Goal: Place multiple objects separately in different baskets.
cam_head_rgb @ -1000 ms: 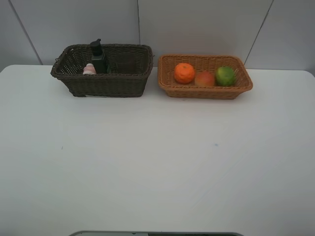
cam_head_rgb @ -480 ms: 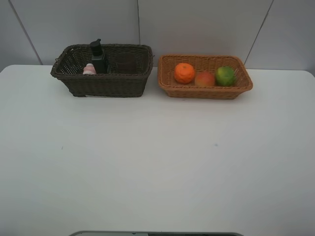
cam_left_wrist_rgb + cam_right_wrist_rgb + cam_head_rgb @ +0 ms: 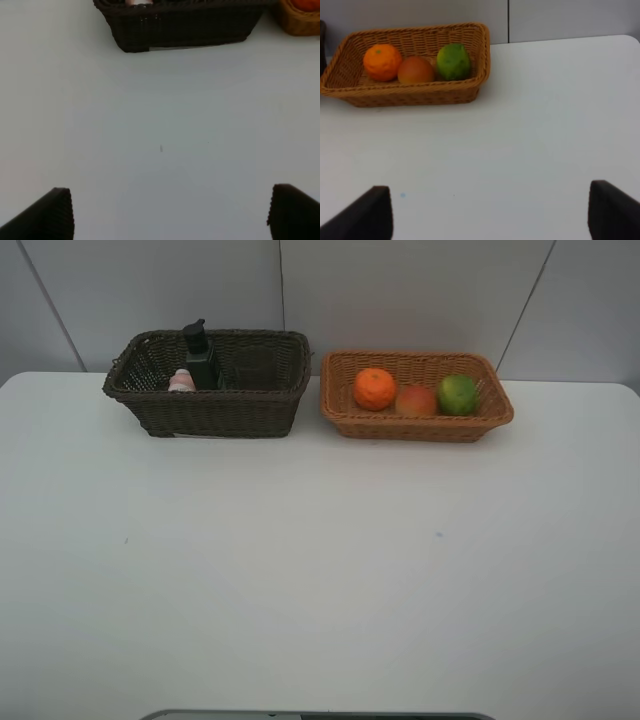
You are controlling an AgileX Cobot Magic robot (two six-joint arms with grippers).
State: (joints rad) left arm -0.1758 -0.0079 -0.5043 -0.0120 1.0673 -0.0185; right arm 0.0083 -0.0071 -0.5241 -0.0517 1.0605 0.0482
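The dark brown basket [image 3: 215, 412] stands at the back left and holds the dark green pump bottle [image 3: 199, 355] and the small pink bottle [image 3: 182, 381]. I cannot clearly make out the mauve cup inside it. The orange-tan basket [image 3: 420, 427] at the back right holds the orange [image 3: 375, 388], the red-yellow fruit [image 3: 416, 400] and the green fruit [image 3: 458, 394]. My left gripper [image 3: 170, 200] is open and empty over the bare table, well in front of the dark basket [image 3: 185, 30]. My right gripper [image 3: 490, 195] is open and empty, well in front of the tan basket [image 3: 410, 92].
The white table [image 3: 320, 570] spreads wide in front of both baskets. A grey panelled wall [image 3: 400, 290] rises right behind them. Neither arm shows in the exterior view.
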